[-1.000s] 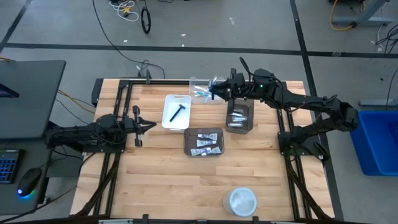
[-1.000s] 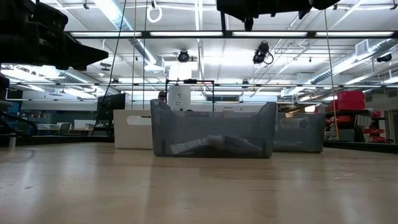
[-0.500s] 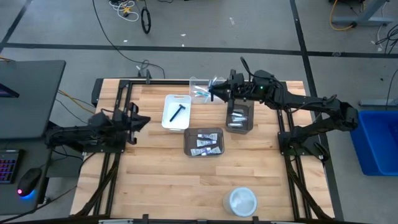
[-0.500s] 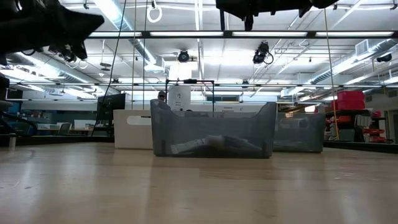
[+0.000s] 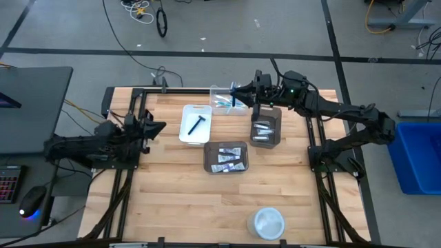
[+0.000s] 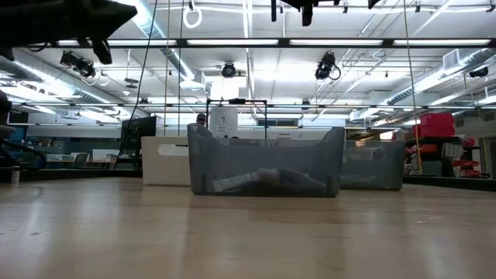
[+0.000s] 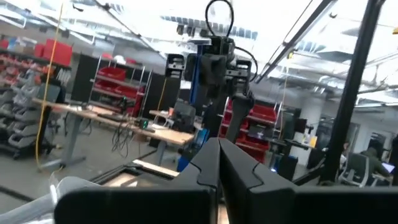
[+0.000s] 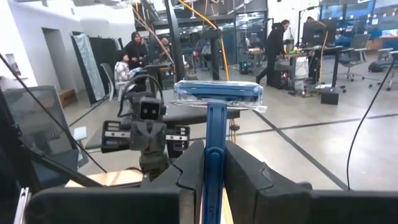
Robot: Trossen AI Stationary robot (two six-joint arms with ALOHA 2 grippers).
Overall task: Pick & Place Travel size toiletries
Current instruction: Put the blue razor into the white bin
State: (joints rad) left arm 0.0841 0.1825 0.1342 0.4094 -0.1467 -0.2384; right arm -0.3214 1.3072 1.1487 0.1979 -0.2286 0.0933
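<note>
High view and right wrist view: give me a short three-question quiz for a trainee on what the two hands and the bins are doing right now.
1. Multiple choice: what does the right hand grip? A) a blue razor B) a toothpaste tube C) nothing
2. True or false: the black razor lies in the white bin.
3. Fill in: the left hand, at the table's left edge, is ____ (open or shut).

Key: 1 A; 2 true; 3 shut.
</note>
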